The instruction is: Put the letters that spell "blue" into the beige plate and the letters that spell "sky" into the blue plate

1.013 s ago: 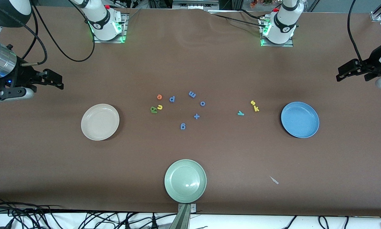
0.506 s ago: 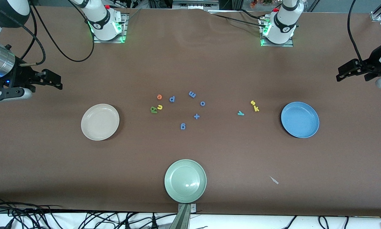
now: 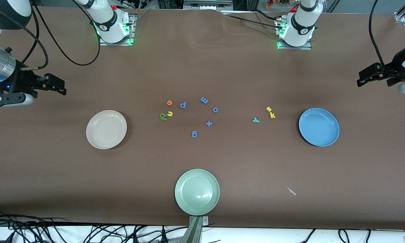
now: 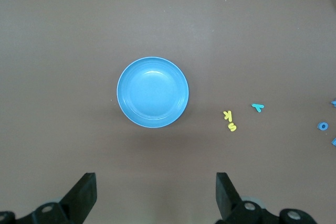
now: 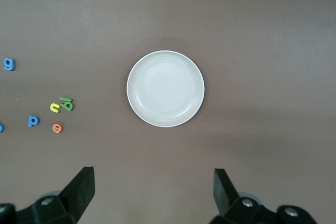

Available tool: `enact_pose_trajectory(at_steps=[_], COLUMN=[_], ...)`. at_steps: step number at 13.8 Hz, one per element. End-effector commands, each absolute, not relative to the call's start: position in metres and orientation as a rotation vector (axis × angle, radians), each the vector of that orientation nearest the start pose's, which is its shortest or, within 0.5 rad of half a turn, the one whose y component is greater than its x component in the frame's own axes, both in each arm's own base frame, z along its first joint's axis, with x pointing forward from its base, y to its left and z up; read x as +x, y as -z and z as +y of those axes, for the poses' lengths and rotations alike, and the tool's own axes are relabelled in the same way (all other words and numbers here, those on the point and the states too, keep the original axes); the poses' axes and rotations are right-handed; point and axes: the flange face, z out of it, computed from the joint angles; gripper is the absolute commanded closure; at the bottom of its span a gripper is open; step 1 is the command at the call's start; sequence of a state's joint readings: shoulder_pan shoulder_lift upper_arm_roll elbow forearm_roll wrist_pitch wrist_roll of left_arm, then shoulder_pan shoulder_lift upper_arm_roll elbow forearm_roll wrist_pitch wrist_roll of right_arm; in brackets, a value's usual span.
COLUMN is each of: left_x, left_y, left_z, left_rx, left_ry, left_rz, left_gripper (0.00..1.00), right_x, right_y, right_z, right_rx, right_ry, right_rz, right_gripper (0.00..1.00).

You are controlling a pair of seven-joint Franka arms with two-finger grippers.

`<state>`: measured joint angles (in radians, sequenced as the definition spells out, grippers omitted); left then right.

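Note:
The beige plate [image 3: 106, 129] [image 5: 165, 88] lies bare toward the right arm's end, the blue plate [image 3: 319, 127] [image 4: 152, 92] toward the left arm's end. Between them lie the orange e [image 3: 169, 102] [image 5: 57, 127], yellow u [image 3: 170, 113] [image 5: 54, 107] and the green b and l [image 3: 162, 116] [image 5: 66, 103] touching each other. Beside the blue plate are the yellow s [image 3: 268, 109], yellow k [image 3: 272, 115] and teal y [image 3: 255, 119] [image 4: 257, 107]. My right gripper [image 3: 62, 87] [image 5: 154, 179] hangs open past the beige plate. My left gripper [image 3: 361, 81] [image 4: 155, 182] hangs open past the blue plate.
Blue letters p [image 3: 183, 105], m [image 3: 204, 100], o [image 3: 215, 109], g [image 3: 194, 134] and a blue plus sign [image 3: 209, 123] lie mid-table. A pale green plate [image 3: 197, 192] sits at the edge nearest the front camera. A small pale scrap [image 3: 292, 191] lies nearby.
The right arm has drifted very slightly toward its end of the table. Letters, plates and the left arm are as before.

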<state>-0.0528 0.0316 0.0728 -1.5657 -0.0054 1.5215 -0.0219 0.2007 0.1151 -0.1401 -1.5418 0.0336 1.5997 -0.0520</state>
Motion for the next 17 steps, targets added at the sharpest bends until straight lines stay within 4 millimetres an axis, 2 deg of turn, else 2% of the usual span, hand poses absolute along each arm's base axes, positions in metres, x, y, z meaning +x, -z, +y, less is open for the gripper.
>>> enact_pose_trajectory(at_steps=[1, 3, 4, 6, 8, 10, 12, 13, 17], left_x=[0.572, 0.575, 0.582, 0.585, 0.585, 0.576, 0.567, 0.559, 0.533], left_y=[-0.582, -0.577, -0.563, -0.530, -0.493, -0.452, -0.425, -0.409, -0.350], left_z=[-0.007, -0.010, -0.015, -0.037, -0.042, -0.061, -0.062, -0.069, -0.115], left_rx=[-3.151, -3.151, -3.149, -3.146, -3.138, -3.131, -3.104, -3.097, -3.080], left_ry=[-0.155, -0.158, -0.160, -0.138, -0.129, -0.124, -0.181, -0.211, -0.187], left_rz=[-0.081, -0.081, -0.096, -0.165, -0.310, -0.384, -0.483, -0.549, -0.645], left_gripper=[0.00, 0.00, 0.00, 0.00, 0.00, 0.00, 0.00, 0.00, 0.00], right_x=[0.591, 0.591, 0.591, 0.591, 0.591, 0.591, 0.591, 0.591, 0.591], right_y=[-0.581, -0.580, -0.580, -0.580, -0.580, -0.580, -0.580, -0.580, -0.580], right_z=[0.043, 0.042, 0.042, 0.039, 0.040, 0.039, 0.040, 0.040, 0.039], right_rx=[-3.129, -3.129, -3.129, -3.130, -3.130, -3.130, -3.130, -3.130, -3.130], right_ry=[-0.085, -0.090, -0.090, -0.089, -0.089, -0.089, -0.089, -0.089, -0.089], right_rz=[-0.163, -0.160, -0.160, -0.153, -0.153, -0.151, -0.153, -0.153, -0.151], right_gripper=[0.00, 0.00, 0.00, 0.00, 0.00, 0.00, 0.00, 0.00, 0.00])
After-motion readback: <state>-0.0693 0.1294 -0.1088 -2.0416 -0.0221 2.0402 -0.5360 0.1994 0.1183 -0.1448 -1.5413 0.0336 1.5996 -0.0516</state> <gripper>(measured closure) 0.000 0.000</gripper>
